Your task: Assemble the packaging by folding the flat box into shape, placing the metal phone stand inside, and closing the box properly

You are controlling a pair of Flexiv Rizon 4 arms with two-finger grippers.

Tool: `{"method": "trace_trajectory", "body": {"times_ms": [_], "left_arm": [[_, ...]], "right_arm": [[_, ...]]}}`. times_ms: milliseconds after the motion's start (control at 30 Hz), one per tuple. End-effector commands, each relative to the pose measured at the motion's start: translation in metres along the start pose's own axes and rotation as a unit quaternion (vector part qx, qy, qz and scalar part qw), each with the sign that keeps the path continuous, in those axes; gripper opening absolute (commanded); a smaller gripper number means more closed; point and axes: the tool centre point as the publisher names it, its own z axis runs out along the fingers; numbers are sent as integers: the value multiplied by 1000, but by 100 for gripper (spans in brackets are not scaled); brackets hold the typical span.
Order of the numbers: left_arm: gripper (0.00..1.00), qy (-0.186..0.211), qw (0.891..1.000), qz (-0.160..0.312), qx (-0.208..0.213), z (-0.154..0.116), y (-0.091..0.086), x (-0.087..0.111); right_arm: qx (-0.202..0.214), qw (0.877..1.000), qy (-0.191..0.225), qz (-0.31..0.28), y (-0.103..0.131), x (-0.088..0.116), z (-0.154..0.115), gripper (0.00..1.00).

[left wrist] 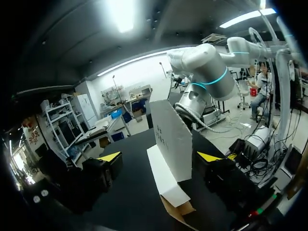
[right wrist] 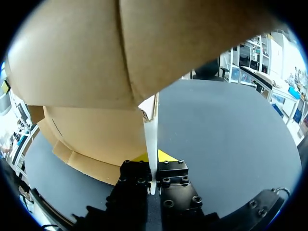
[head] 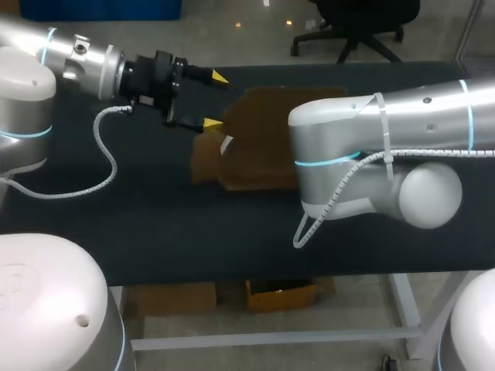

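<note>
- Box [head: 259,147]: brown cardboard, partly raised, centre of the head view on the dark table [head: 155,224]. The phone stand is not seen in any view.
- Right gripper [right wrist: 153,180]: fingers pinched tight on a thin upright edge of the box.
- Left gripper [head: 216,100]: upper left of centre in the head view, fingers spread wide, gripping nothing, right at the box's left edge.
- Step looks like folding the box into shape, early on. To do it well, the right pinch should act as a firm anchor. The left fingers should close squarely on the white panel [left wrist: 171,134] near its crease, then swing it along the fold line without twisting or tearing.
- Only the right wrist view shows the pinch, because the head view hides it under the right arm [head: 371,124].
- Only the left wrist view shows the white panel standing on edge between the spread fingers. In the head view the box reads as flat brown.
</note>
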Motion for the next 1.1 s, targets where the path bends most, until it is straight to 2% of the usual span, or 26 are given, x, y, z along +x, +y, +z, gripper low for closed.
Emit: {"method": "trace_trajectory", "body": {"times_ms": [33, 367, 567, 667, 1100], "left_arm": [[100, -29, 999, 10, -40, -17, -14, 12], [100, -52, 994, 48, -79, -41, -31, 14], [100, -65, 992, 63, -91, -52, -39, 13], [100, -69, 990, 71, -99, -55, -41, 13], [100, -56, 982, 118, -138, -67, -48, 18]], "right_arm": [[31, 999, 43, -4, 11, -6, -4, 0], [34, 995, 93, -26, 25, -7, -17, 0], [34, 988, 145, -36, 31, -7, -21, 0], [55, 984, 168, -38, 34, -9, -20, 0], [125, 969, 207, -43, 49, -16, -24, 0]]}}
